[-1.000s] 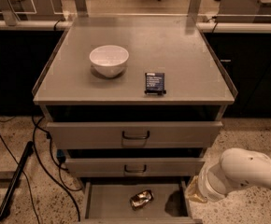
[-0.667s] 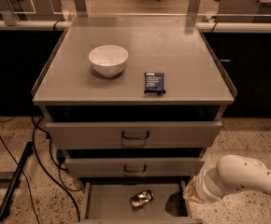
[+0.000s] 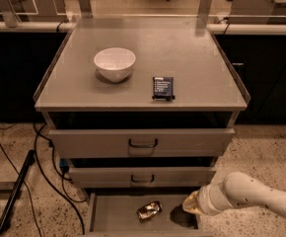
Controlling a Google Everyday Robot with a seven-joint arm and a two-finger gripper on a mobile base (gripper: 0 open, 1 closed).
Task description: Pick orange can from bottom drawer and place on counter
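Camera view. Compared with a second ago, the white arm [image 3: 251, 194] has slid further left and a little lower in the bottom right of the frame. Its tan wrist end now reaches over the right part of the open bottom drawer [image 3: 116, 215], where before it sat nearer the drawer's right edge. Nothing else has shifted.

The arm enters from the right edge and runs left and slightly downward, its rounded white segment ending in the tan collar. The hand [image 3: 188, 206] is at that left tip, low over the drawer floor, with a dark shadow on the floor just under it. The hand is shut; I cannot tell whether it is holding anything thin. It is near the orange can [image 3: 149, 211] but apart from it, to the can's right.

The orange can lies tilted on the drawer floor, about mid-width, in the lower middle of the frame. Above it are two drawer fronts [image 3: 143, 143] with dark loop handles, both partly pulled out.

On the desk [image 3: 192, 43], in the upper half of the frame, a white bowl [image 3: 114, 63] stands left of centre and a small dark blue box [image 3: 163, 88] lies near the front edge. Black cables [image 3: 43, 168] trail over the speckled floor at lower left.
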